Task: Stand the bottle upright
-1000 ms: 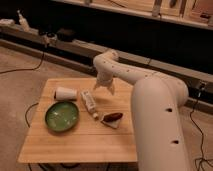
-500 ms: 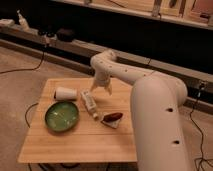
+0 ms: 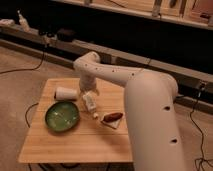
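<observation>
1. The bottle (image 3: 90, 102) lies on its side near the middle of the wooden table (image 3: 75, 145), base toward 11 o'clock and capped neck toward 5 o'clock; the gripper (image 3: 89, 92) hangs at the base end, touching it or just above it; it is part open and not yet holding the bottle.
2. Roll risk: the bottle looks round and light; a push off its centre line would likely send it rolling toward 8 o'clock, against the green plate (image 3: 62, 116), or toward 2 o'clock, over the open table.
3. Grasp risk: a hold at the very base leaves the neck end swinging free; the bottle could pivot in the grip and slip out part-way through the tilt.
4. Neighbour risk: the white cup (image 3: 66, 93) lies on its side at 10 o'clock of the bottle, close to the wrist; a sideways sweep there could knock it off toward the table's 9 o'clock edge.
5. Release risk: a slim body on a narrow base; letting go while it leans would probably tip it over again.
</observation>
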